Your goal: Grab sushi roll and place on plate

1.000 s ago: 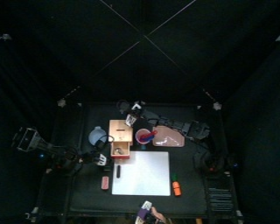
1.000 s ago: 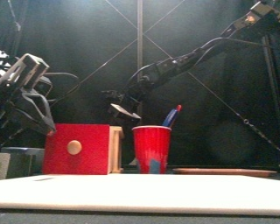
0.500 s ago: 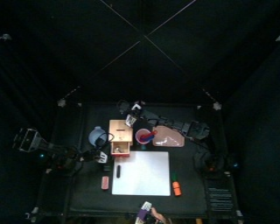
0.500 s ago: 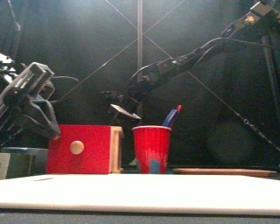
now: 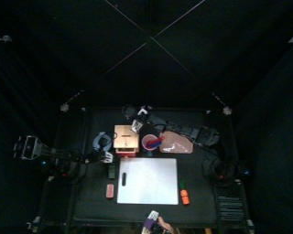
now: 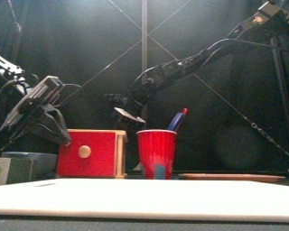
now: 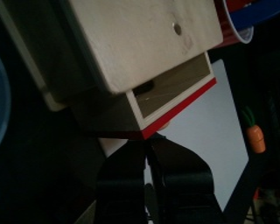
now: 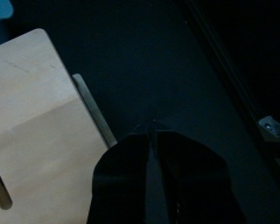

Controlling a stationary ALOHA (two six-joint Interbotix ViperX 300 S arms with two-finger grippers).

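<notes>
I cannot make out a sushi roll in any view. The salmon-pink plate (image 5: pixel 179 143) lies right of the red cup (image 5: pixel 150 141); in the front view it is a thin pink edge (image 6: pixel 231 176) at the right. My left gripper (image 5: pixel 109 157) is shut and empty, just left of the wooden box (image 5: pixel 124 138). It hangs tilted in the front view (image 6: pixel 62 137), and its wrist view (image 7: pixel 150 140) shows it at the box's red-edged corner (image 7: pixel 166 105). My right gripper (image 5: pixel 139 113) hangs behind the box and cup (image 6: pixel 130 115), jaws together (image 8: pixel 154 133).
A white board (image 5: pixel 149 180) covers the table's front half. An orange piece (image 5: pixel 183 196) lies at its right and a red piece (image 5: pixel 110 190) at its left. A blue bowl (image 5: pixel 102 142) sits left of the box. The cup (image 6: pixel 155 153) holds a blue stick.
My left gripper has moved to the right, closer to the wooden box. The right arm has not moved.
</notes>
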